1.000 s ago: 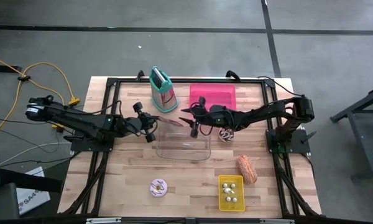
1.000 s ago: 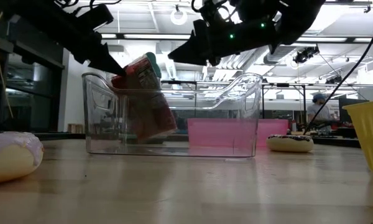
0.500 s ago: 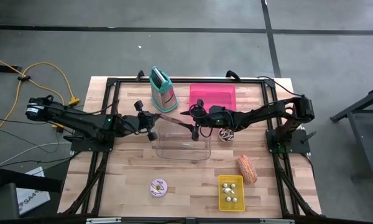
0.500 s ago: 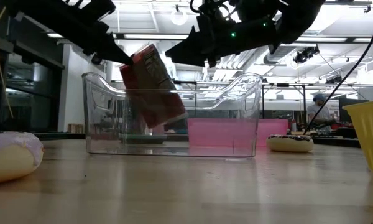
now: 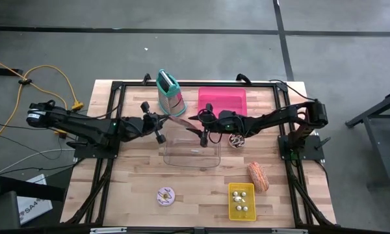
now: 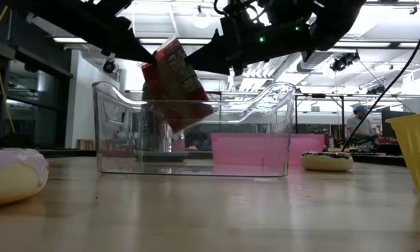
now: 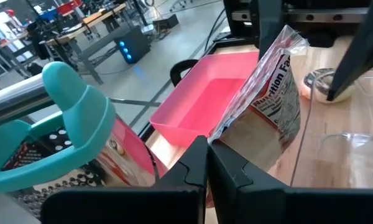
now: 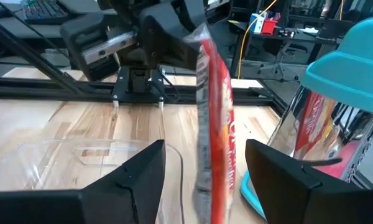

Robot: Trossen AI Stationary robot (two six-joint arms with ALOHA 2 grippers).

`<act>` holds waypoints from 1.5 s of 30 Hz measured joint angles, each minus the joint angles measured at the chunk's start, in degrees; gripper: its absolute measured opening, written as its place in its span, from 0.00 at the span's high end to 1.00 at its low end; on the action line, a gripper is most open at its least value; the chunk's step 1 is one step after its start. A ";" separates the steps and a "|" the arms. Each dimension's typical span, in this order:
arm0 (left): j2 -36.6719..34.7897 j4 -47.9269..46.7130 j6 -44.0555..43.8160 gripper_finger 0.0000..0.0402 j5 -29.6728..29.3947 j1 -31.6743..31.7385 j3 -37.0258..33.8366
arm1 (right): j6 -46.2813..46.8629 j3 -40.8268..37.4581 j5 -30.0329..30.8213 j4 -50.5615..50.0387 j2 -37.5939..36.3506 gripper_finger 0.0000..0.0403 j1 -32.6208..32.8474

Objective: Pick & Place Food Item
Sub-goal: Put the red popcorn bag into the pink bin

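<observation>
Wooden slats of the table (image 5: pixel 136 175) carry a clear plastic bin (image 5: pixel 192 146), with a pink tray (image 5: pixel 221 99) and a teal-handled grater (image 5: pixel 171 95) behind it. Over the bin's back left corner the left gripper (image 5: pixel 164 119) is clamped on a red snack packet (image 6: pixel 175 85), which hangs tilted with its lower end behind the bin. Facing it from the other side, the right gripper (image 5: pixel 196 127) has its fingers spread either side of the packet, not touching it.

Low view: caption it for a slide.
Left gripper lifts a red food packet over the clear bin.
</observation>
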 joint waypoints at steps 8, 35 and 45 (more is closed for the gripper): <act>0.00 0.04 -0.02 1.00 0.04 0.05 0.00 | -1.42 1.21 0.27 3.35 3.97 0.48 -0.04; 0.00 0.41 1.38 1.00 0.04 -0.10 0.00 | -5.61 11.26 8.45 -5.86 10.83 0.52 0.53; 0.00 0.41 1.05 1.00 0.07 -0.10 0.00 | -5.63 11.26 7.71 -6.13 10.83 0.72 0.70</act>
